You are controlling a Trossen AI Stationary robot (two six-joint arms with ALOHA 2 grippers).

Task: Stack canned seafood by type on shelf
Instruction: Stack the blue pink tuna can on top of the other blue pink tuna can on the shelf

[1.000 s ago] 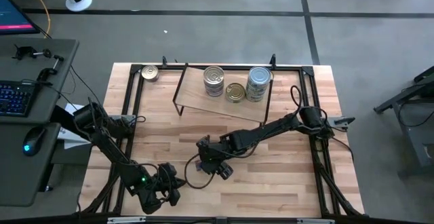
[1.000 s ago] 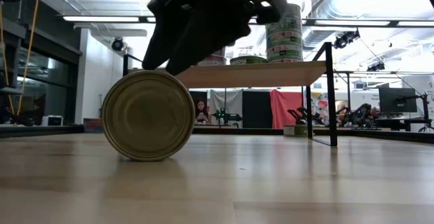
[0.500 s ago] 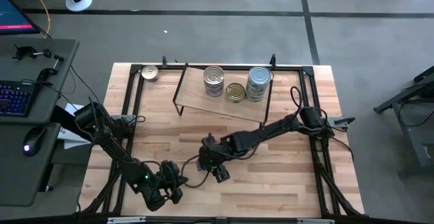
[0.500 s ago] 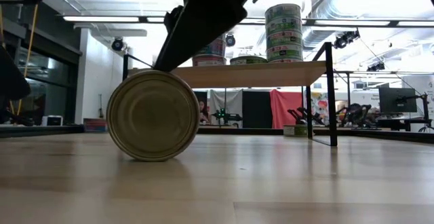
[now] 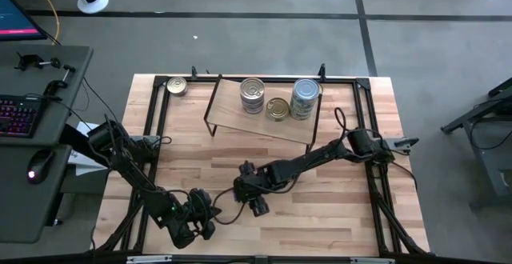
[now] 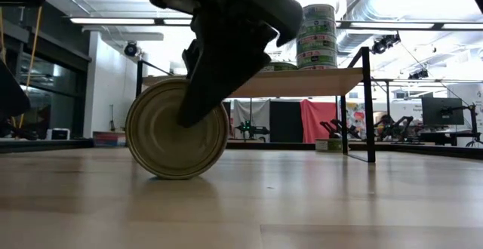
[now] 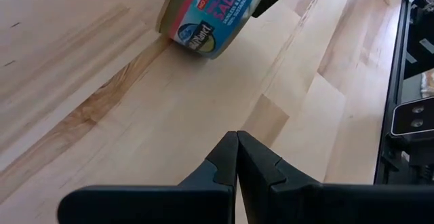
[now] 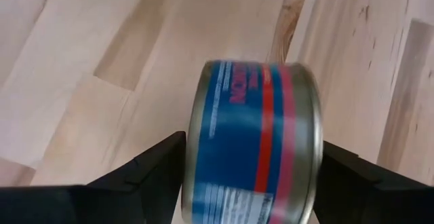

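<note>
A tin with a blue-and-red label (image 8: 254, 142) stands on its rim on the tabletop, its gold end (image 6: 162, 139) facing the low camera. My right gripper (image 8: 251, 146) is open and reaches in from the table's right (image 5: 246, 190), one finger at each flat end of the tin. My left gripper (image 7: 237, 137) is shut and hovers near the table's near edge (image 5: 200, 220), a short way left of the tin (image 7: 210, 13). The shelf (image 5: 232, 114) holds two tin stacks (image 5: 252, 94) (image 5: 304, 98) and one flat gold tin (image 5: 278, 108). My right gripper straddles the tin from above, slanting down. One finger (image 6: 219, 68) lies across the gold end and the other finger (image 8: 339, 166) stands beside the opposite end. Whether the pads touch the tin, I cannot tell. The tin's rim rests on the table.
A single gold-topped tin (image 5: 178, 86) lies at the table's far left corner, left of the shelf. The black metal frame (image 5: 156, 128) runs along the table's sides. Bare wood lies between the shelf and the near edge. A desk with a keyboard stands beyond the table's left side.
My right gripper has come down over the tin, so that its finger now covers part of the gold end instead of standing above it. The tin has rolled a little toward the table's right, staying on its rim.
</note>
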